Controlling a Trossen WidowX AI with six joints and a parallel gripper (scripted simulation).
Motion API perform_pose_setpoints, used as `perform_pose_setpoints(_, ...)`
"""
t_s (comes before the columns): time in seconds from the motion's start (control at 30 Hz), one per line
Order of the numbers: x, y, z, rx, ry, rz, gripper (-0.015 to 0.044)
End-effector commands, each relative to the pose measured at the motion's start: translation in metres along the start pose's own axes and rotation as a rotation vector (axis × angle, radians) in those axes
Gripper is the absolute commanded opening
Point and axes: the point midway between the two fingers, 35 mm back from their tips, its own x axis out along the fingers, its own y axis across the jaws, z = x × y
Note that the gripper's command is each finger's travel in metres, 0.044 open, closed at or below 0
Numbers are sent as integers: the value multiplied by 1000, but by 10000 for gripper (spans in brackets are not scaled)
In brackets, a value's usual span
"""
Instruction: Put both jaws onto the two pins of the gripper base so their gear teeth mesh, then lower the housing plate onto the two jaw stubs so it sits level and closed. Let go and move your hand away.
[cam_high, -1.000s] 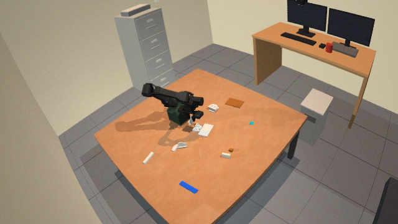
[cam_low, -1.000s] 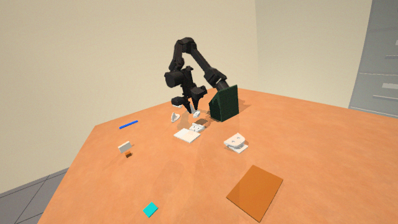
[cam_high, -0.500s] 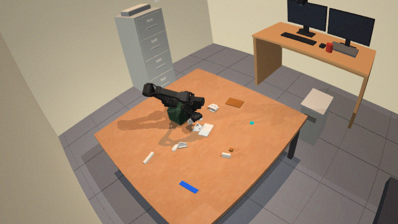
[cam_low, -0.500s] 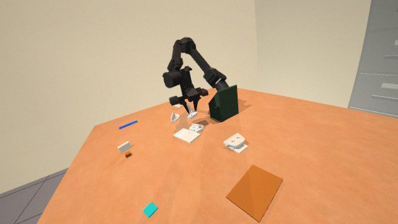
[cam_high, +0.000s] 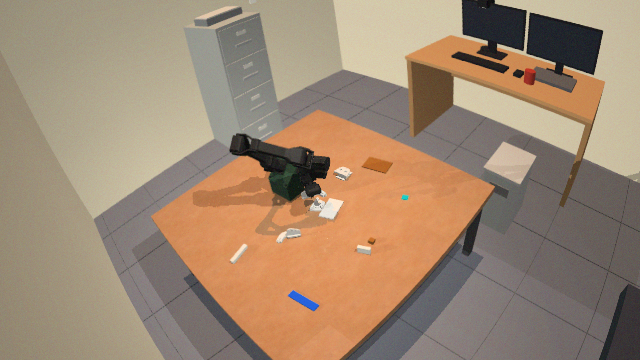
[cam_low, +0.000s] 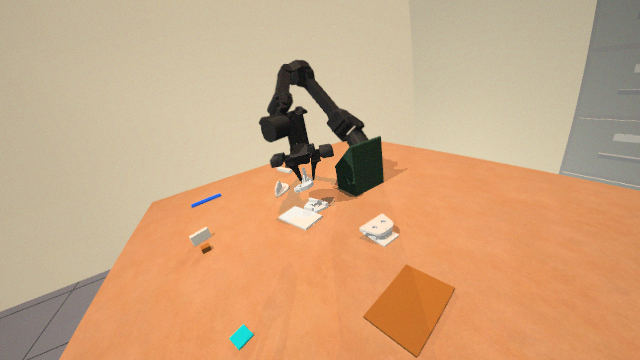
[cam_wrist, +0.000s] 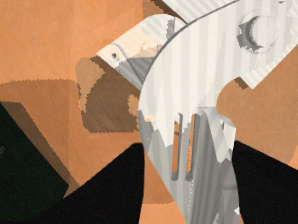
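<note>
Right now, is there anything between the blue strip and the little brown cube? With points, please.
Yes: a small white block (cam_high: 363, 249) (cam_low: 200, 236) lies between the blue strip (cam_high: 303, 300) (cam_low: 206, 200) and the brown cube (cam_high: 371, 240) (cam_low: 206, 248), much nearer the cube. Both the top and exterior views show it.

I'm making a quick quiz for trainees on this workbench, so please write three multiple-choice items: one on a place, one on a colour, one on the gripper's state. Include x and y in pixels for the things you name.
1. Which thing lies right beside the flat white plate (cam_high: 331, 209) (cam_low: 300, 218)?
A) the blue strip
B) a small white part
C) the cyan square

2. What colour is the mug on the desk?
A) red
B) green
C) yellow

3. How is the gripper (cam_low: 307, 181)?
A) open and empty
B) fully shut on nothing
C) shut on a white part

Answers:
1: B, the small white part (cam_high: 317, 205) (cam_low: 316, 204) adjoins it in the top and exterior views.
2: A, the top view shows the red mug (cam_high: 529, 76).
3: C, the wrist view shows the held white part (cam_wrist: 175, 100) between the dark fingers.
</note>
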Motion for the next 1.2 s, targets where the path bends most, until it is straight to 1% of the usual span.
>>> perform_pose_setpoints(0.0, -1, -5, 3, 117, -2, -8, 134)
perform_pose_setpoints(1.17, -1, -16, 11, 912, -6, -7, 134)
